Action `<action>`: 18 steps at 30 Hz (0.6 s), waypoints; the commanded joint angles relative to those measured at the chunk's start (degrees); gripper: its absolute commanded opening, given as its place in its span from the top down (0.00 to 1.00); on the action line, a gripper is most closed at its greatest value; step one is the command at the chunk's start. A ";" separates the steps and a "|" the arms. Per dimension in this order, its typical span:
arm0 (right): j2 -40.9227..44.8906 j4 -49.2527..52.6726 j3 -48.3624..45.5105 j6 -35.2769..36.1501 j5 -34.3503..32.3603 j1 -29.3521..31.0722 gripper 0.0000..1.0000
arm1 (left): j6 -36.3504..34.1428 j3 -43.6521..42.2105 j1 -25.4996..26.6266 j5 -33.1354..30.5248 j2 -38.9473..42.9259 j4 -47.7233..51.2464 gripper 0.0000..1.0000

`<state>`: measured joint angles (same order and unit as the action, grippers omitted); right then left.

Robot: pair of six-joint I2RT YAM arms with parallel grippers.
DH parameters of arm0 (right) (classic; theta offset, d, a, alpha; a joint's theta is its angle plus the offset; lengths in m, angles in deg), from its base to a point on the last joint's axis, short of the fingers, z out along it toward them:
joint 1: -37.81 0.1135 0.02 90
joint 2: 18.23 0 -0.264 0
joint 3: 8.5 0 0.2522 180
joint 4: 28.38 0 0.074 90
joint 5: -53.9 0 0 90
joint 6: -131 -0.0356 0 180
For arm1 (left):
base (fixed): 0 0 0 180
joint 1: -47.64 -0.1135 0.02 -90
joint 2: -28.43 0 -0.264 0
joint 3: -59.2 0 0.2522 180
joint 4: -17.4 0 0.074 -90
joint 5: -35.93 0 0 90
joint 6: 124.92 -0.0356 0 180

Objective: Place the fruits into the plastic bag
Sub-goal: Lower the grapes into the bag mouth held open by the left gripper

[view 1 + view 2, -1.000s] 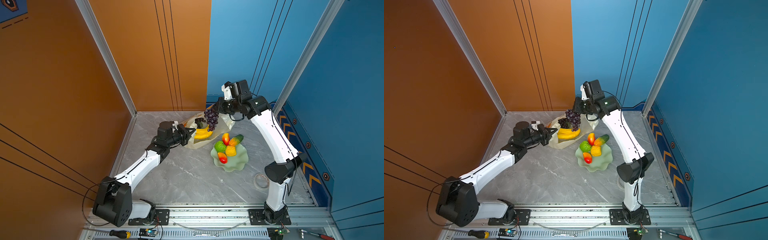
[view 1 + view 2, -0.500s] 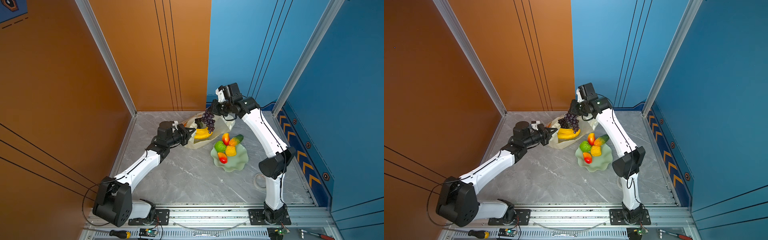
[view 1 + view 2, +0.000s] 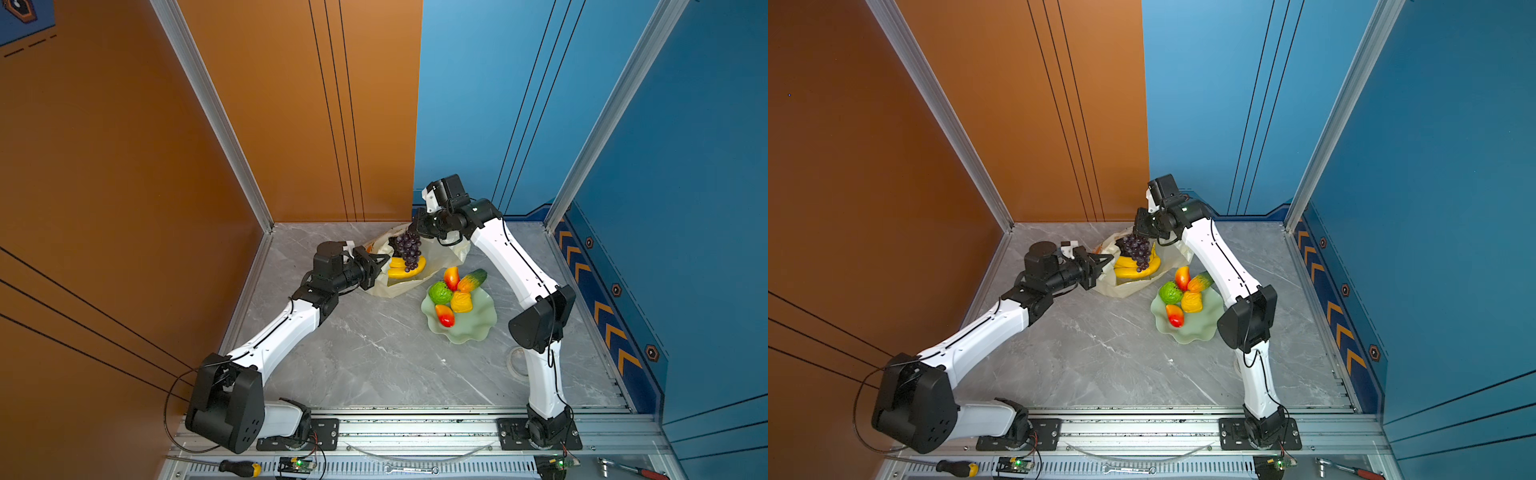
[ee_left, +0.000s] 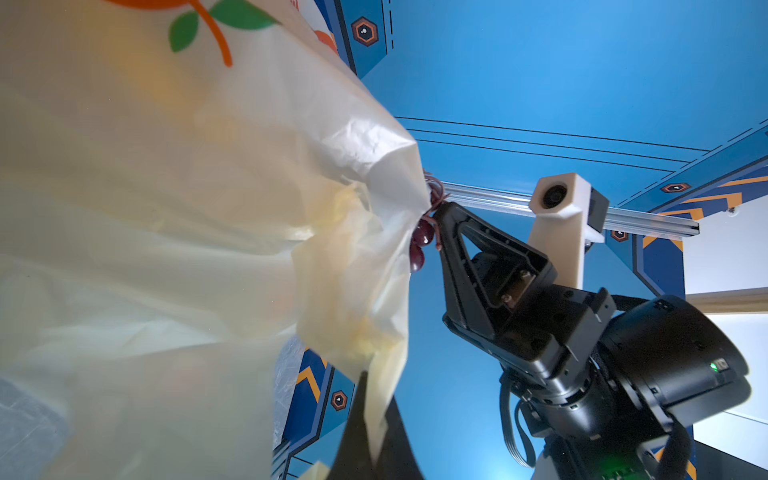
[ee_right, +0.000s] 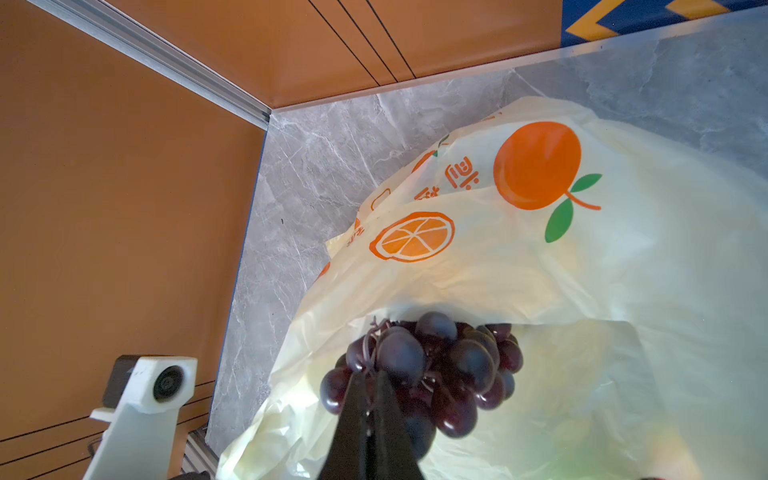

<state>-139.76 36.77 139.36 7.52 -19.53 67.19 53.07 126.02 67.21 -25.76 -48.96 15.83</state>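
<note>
A booth with an orange wall (image 3: 124,166) on the left and back and a blue wall (image 3: 478,104) on the right and back encloses a grey marble tabletop (image 3: 374,357). A metal rail (image 3: 415,434) runs along the tabletop's front edge.

Two white and black robot arms rise from the rail and reach to the far middle of the tabletop. There a cream plastic bag (image 3: 444,253) printed with oranges lies crumpled.

The left gripper (image 3: 384,264) is pressed together on the bag's edge and holds its mouth up. The right gripper (image 5: 368,399) is pinching the stem of a bunch of dark grapes (image 3: 409,247). The grapes hang at the bag's open mouth, above a bunch of bananas (image 3: 405,268) that lies inside the bag.

Just beside the bag, nearer the rail, sits a pale green dish (image 3: 478,332) with a wavy rim. It holds two red-yellow mangoes (image 3: 451,277), a green-orange papaya (image 3: 471,279), a bumpy green fruit (image 3: 440,293) and a lumpy yellow fruit (image 3: 462,301).

A screwdriver (image 3: 241,468) lies in front of the rail.
</note>
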 commanded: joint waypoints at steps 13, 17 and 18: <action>2.40 -4.09 -10.38 2.94 0.48 0.36 1.00 | 0.08 1.70 -0.02 -1.95 0.41 -0.60 1.00; 4.65 -5.24 -13.65 3.24 0.38 0.31 1.00 | -0.01 1.79 0.44 -2.29 0.48 -0.65 1.00; 4.76 -5.43 -14.26 3.36 0.30 0.30 1.00 | 0.04 1.76 0.48 -2.34 0.48 -0.65 1.00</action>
<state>-138.69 33.71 126.42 9.55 -19.37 67.24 53.22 126.02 67.23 -27.07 -48.96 15.76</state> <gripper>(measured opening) 0.048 0.045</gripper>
